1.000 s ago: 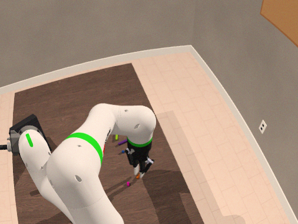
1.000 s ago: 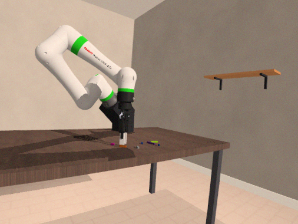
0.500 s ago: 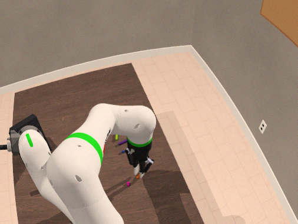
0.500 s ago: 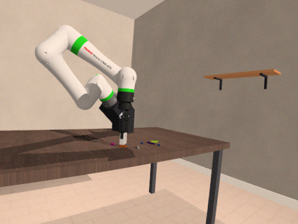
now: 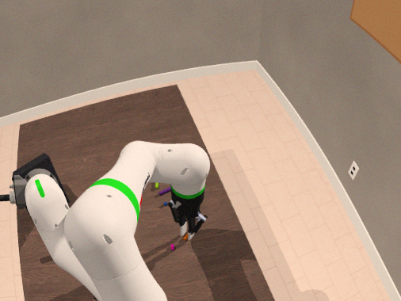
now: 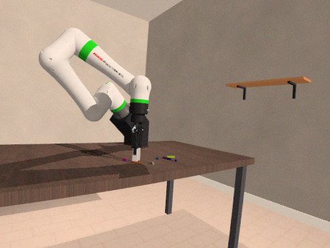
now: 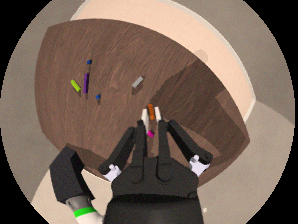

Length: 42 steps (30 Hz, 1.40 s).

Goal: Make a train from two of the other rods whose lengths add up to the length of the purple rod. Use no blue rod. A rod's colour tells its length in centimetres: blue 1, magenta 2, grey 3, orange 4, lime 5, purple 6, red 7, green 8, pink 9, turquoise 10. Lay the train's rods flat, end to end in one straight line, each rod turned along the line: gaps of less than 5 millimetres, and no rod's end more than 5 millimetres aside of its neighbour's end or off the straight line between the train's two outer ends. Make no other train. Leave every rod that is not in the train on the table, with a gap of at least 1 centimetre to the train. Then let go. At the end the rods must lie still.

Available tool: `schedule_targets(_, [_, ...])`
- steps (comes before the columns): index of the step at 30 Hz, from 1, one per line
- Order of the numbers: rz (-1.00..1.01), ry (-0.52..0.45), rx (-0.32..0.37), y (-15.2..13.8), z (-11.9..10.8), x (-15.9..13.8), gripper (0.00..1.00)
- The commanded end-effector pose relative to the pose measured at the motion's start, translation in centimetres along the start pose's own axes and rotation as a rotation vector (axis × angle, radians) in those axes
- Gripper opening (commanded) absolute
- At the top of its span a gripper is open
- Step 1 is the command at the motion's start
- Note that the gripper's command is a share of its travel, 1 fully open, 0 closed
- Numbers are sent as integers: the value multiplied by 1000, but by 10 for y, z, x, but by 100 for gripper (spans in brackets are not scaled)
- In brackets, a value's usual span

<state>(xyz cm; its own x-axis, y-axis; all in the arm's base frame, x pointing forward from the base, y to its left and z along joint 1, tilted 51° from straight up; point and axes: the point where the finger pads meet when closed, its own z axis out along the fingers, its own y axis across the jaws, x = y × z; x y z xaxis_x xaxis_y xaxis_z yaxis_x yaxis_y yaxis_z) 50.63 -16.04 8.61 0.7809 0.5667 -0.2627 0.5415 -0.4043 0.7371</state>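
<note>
The gripper points down at the table, its fingers a narrow gap apart, one on each side of the orange rod. It looks open; touch with the rod cannot be made out. The orange rod lies flat on the table. The short magenta rod lies apart from it, with a clear gap. The purple rod lies farther off. The grey rod lies between them; the arm hides it in the top view.
A lime rod lies beside the purple rod. One small blue rod lies on the grey rod's side of the purple rod, another blue rod beyond its end.
</note>
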Motion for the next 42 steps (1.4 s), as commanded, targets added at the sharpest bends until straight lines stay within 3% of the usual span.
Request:
schedule_targets(1, [0,1,0,0,2,0,15])
schedule_targets(42, [0,1,0,0,11,0,15])
